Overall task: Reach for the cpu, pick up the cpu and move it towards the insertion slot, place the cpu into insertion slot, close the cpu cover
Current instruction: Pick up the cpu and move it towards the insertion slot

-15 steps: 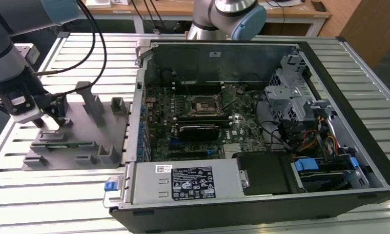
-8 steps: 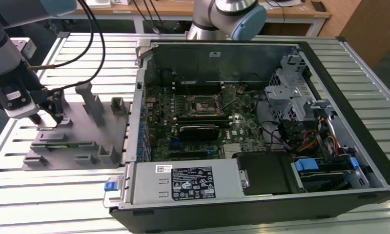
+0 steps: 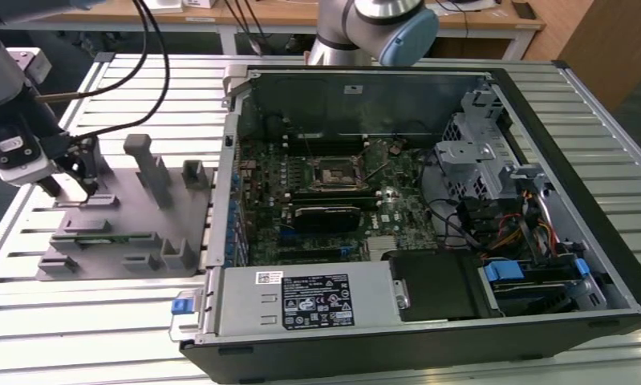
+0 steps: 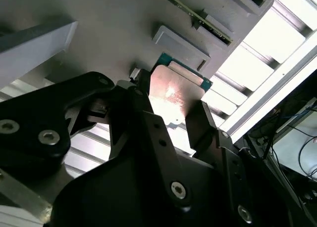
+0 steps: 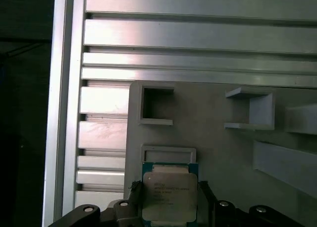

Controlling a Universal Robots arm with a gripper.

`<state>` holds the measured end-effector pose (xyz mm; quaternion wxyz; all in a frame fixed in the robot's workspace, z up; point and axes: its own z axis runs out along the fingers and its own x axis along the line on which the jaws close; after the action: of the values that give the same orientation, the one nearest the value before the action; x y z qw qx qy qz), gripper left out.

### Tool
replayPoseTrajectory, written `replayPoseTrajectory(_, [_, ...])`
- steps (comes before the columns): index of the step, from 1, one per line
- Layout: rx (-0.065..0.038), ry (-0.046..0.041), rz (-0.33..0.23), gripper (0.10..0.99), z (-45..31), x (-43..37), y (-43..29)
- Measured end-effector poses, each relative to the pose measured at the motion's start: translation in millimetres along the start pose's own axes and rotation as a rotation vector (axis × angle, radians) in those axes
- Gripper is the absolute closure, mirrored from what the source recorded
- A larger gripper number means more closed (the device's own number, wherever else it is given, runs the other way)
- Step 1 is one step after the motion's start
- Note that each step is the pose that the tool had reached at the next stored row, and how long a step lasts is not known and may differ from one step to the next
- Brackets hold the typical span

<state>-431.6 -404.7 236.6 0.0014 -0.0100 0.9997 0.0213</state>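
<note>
1 claw point(image 3: 69, 192) is mounted on the arm at the exterior view's left. It hangs low over a grey fixture plate point(image 3: 98, 258) that lies on the slatted aluminium counter point(image 3: 85, 337).

Claw state: clenched on the cpu point(image 5: 168, 192). In both wrist views, 2 black fingers point(image 5: 134, 196) flank the chip, 1 on each side, and each meets an opposite edge of it.

Cpu position:
- The cpu sits between the fingers, directly over the fixture plate.
- Its silvery metal top faces the wrist cameras.
- A thin green rim shows along the edge farthest from the claw body.
- The chip is raised off the plate.
- 1 shallow rectangular pocket block point(image 5: 168, 154) stands on the plate just beside the chip's far edge.
- 2 taller open-sided blocks point(image 5: 255, 111) stand farther along the same plate.

Insertion slot position:
- The insertion slot point(image 3: 336, 175) is a square socket with a dark centre and a metal rim.
- It is part of the green motherboard point(image 3: 400, 204) inside the open computer case point(image 3: 588, 184).
- The case lies on its side on the counter, at the exterior view's right of the fixture plate.
- The slot is well apart from the claw and the cpu, and the case wall stands between them.
</note>
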Motion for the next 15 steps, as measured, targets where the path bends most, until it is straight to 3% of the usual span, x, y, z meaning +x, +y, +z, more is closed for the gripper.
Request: replayPoseTrajectory(15, [0.0, -0.0001, 0.0, 0.557, -34.5, -0.1, 1.5])
